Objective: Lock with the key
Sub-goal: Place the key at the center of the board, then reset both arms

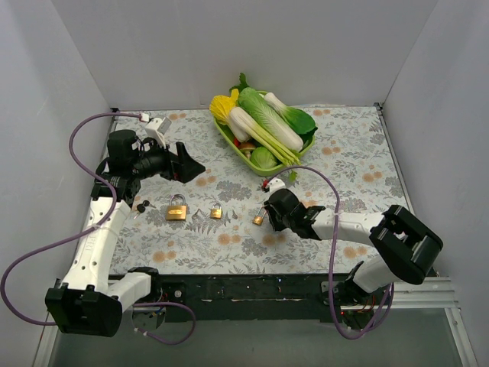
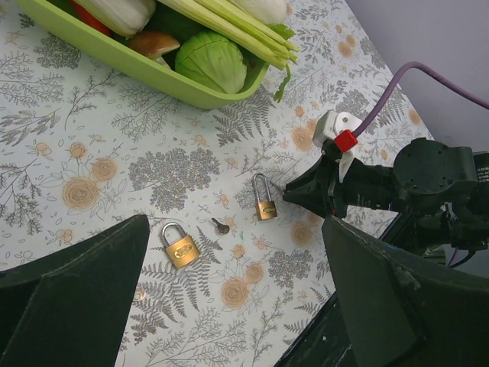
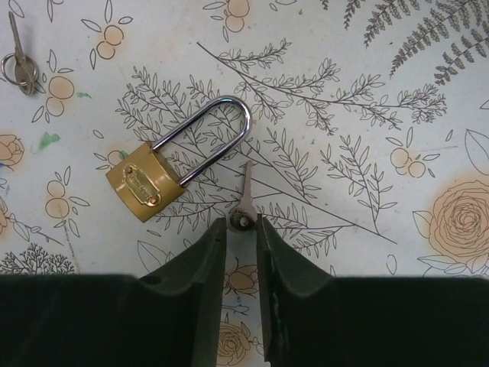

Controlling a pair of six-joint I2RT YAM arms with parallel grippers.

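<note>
A small brass padlock [image 3: 145, 183] with a tall closed shackle lies flat on the floral cloth; it also shows in the top view [image 1: 259, 219]. A small silver key [image 3: 245, 200] lies right of it, blade pointing away from me. My right gripper [image 3: 242, 223] is low over the cloth, its fingertips opening around the key's head; in the top view it [image 1: 266, 212] sits beside the padlock. My left gripper [image 1: 186, 167] hovers open and empty above the cloth, jaws wide apart in the left wrist view [image 2: 235, 252].
Two more brass padlocks [image 1: 176, 209] [image 1: 216, 211] lie to the left, with black-headed keys [image 1: 141, 205] beyond them. A ringed key [image 3: 19, 65] lies between the padlocks. A green tray [image 1: 229, 141] of toy vegetables stands at the back centre. Grey walls enclose the table.
</note>
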